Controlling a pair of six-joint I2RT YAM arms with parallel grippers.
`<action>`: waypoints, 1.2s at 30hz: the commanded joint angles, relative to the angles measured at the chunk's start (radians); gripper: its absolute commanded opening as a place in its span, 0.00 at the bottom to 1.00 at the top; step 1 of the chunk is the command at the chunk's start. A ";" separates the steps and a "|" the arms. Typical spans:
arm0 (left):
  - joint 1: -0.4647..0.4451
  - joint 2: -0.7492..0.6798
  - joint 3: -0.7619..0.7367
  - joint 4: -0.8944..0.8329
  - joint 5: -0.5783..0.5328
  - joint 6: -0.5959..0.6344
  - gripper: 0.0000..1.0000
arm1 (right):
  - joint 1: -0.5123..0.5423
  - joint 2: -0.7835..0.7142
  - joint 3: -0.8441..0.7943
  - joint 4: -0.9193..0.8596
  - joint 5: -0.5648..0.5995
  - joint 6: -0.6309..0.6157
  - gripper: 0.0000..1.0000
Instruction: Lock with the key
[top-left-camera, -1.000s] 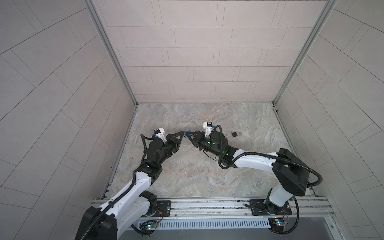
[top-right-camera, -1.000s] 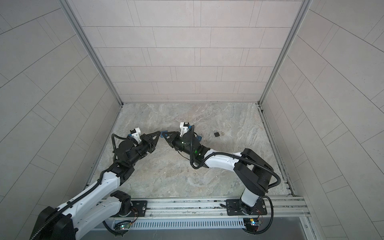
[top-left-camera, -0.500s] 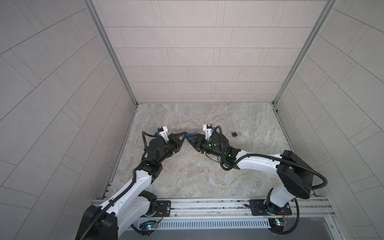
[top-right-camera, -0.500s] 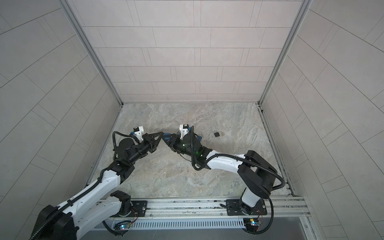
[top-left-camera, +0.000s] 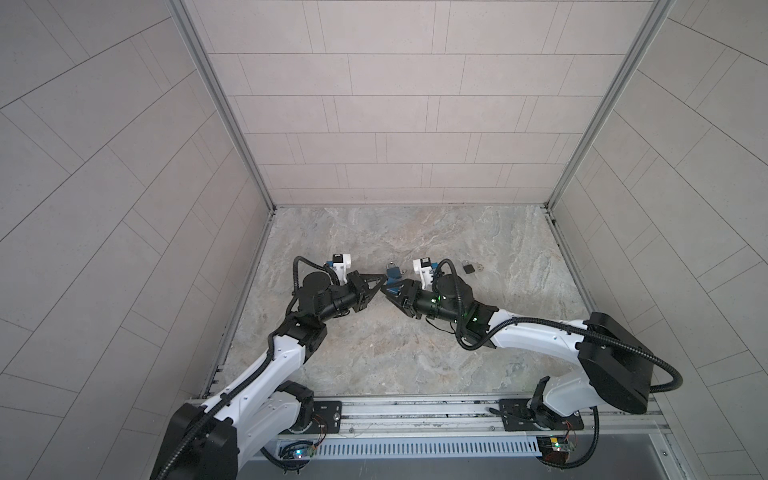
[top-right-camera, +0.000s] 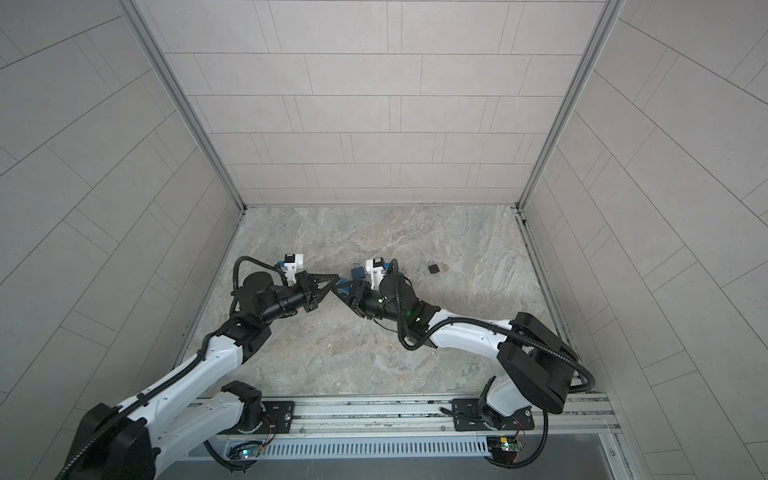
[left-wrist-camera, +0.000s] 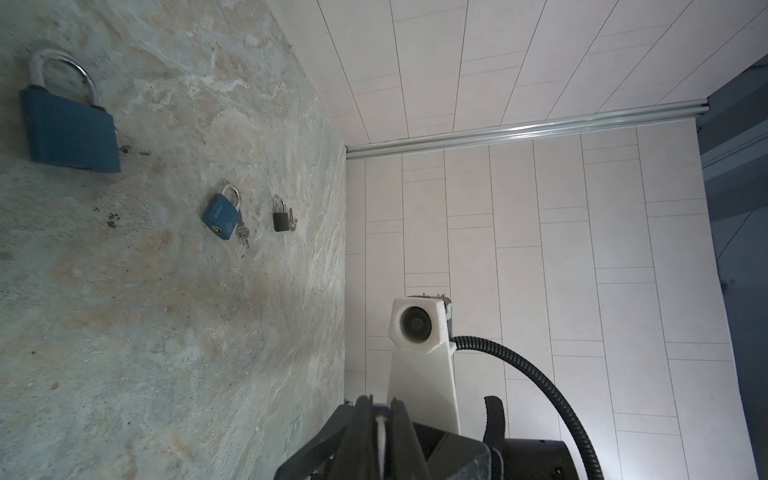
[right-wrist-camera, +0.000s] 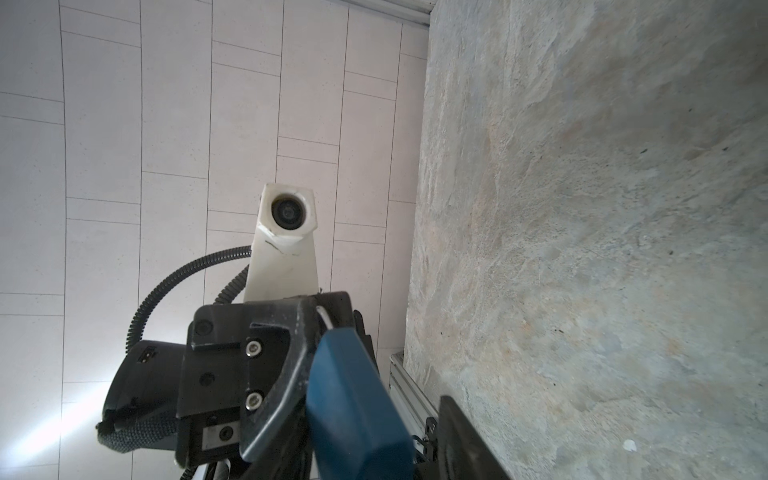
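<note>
A grey veined marble tabletop (top-left-camera: 374, 353) lies under both arms. The left pincer (left-wrist-camera: 380, 401) is squeezed closed; the right pincer (top-left-camera: 392, 291), tip to tip with it, stands parted. Between the right pincer's jaws sits a blue rectangular metal padlock (right-wrist-camera: 353, 399), against one side, with a gap before the other finger (right-wrist-camera: 465, 436). Just past the meeting tips rests a second blue steel-shackled padlock (left-wrist-camera: 68, 133). Farther beyond lie a third blue padlock (left-wrist-camera: 220, 218), then a small black padlock (left-wrist-camera: 280, 220), with small loose keys (left-wrist-camera: 242, 235) beside them. The left pincer pinches a thin silver key (left-wrist-camera: 380, 432), edge-on.
</note>
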 joint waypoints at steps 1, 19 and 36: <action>-0.005 -0.003 0.054 0.053 0.081 0.013 0.00 | -0.020 -0.057 -0.047 -0.037 0.001 -0.013 0.50; -0.002 0.004 0.061 0.076 0.061 -0.011 0.00 | -0.070 -0.241 -0.184 -0.075 0.016 -0.031 0.43; -0.001 0.002 0.055 0.089 0.053 -0.012 0.00 | -0.032 -0.179 -0.156 0.036 -0.003 0.011 0.25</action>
